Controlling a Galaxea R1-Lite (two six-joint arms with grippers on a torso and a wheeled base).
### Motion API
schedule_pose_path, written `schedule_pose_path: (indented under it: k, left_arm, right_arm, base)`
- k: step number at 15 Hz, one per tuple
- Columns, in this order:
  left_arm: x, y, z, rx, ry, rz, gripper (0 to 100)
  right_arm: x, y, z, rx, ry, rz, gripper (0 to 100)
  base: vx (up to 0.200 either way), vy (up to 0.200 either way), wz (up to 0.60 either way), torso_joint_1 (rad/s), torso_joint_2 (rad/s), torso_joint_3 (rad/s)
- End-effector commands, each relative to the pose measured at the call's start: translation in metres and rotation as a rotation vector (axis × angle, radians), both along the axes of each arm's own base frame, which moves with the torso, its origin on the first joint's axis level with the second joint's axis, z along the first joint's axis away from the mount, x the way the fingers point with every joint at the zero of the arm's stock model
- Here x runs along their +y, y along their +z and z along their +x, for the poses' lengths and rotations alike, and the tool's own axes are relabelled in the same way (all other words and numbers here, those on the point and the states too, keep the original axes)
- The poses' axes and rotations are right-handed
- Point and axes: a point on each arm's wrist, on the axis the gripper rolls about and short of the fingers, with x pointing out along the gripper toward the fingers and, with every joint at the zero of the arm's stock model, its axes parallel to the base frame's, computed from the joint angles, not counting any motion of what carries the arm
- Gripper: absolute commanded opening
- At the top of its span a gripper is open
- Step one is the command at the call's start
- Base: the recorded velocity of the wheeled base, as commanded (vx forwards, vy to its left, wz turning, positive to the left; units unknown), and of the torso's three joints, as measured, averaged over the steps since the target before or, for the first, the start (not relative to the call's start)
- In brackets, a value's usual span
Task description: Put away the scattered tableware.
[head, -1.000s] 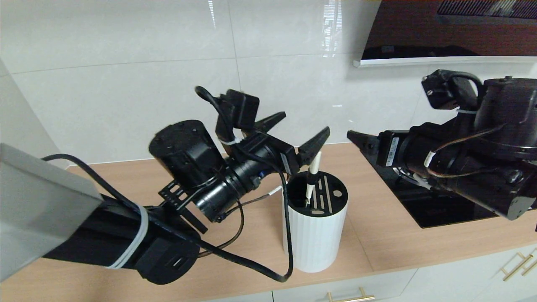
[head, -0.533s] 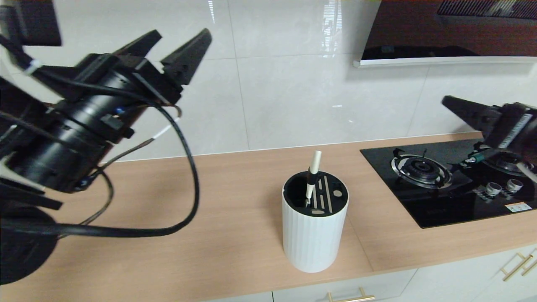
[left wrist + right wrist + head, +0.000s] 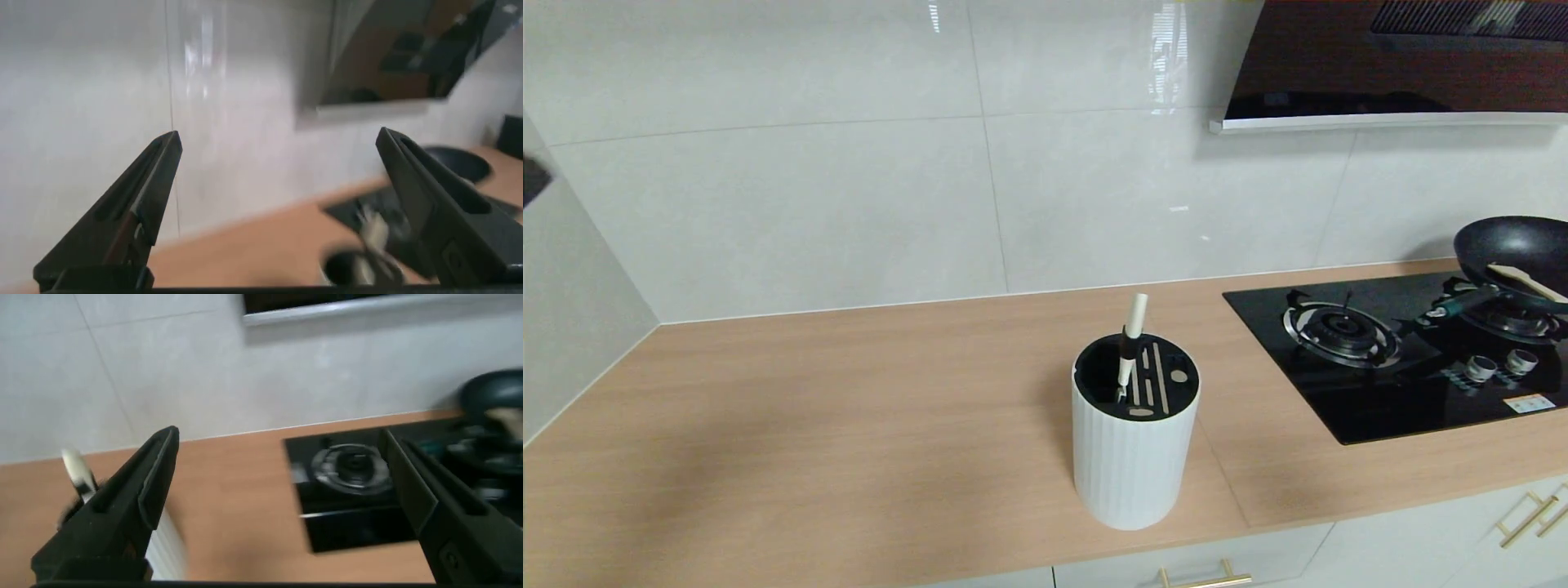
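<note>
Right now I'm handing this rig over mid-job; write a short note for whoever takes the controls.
Grippers: the left gripper is open and empty; the right gripper is open and empty.
Things: the white ribbed cylindrical holder stands on the wooden counter near its front edge. A white-handled utensil stands in its black slotted top, handle up, leaning slightly.
Done: that utensil is stowed.
Left: the only other utensil in sight is a wooden spatula lying in the black pan on the hob; judge whether it belongs in the holder.
</note>
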Motion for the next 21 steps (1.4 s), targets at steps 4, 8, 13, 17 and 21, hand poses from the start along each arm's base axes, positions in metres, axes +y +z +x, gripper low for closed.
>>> schedule_pose_path:
  k: [4,8,13,17,21]
  left_arm:
    - [0.035,-0.054,-0.123,-0.002,0.025,-0.040,100]
    - [0.034,-0.079,-0.143,-0.003,0.153,-0.052,100]
    - [0.022,-0.111,-0.144,0.002,0.296,-0.047,100]
    - [0.023,-0.192,-0.093,0.153,0.387,0.097,100]
    - [0.027,-0.208,-0.092,0.317,0.602,0.167,100]
  right_arm:
    - [-0.018,-0.047,-0.095,-0.110,-0.151,-0.058,100]
    - [-0.009,-0.050,-0.102,-0.134,-0.296,-0.054,100]
    - [-0.007,-0.079,-0.095,-0.130,-0.348,0.011,100]
    - [-0.007,-0.118,-0.067,-0.021,-0.344,0.004,100]
    - [-0.006,-0.155,-0.048,0.010,-0.270,-0.022,100]
  base:
    - [0.000,0.000,0.00,0.000,0.00,0.000]
    - [0.000,0.000,0.00,0.000,0.00,0.000]
    - [0.000,0.000,0.00,0.000,0.00,0.000]
    - [0.000,0.000,0.00,0.000,0.00,0.000]
    - [0.000,0.000,0.00,0.000,0.00,0.000]
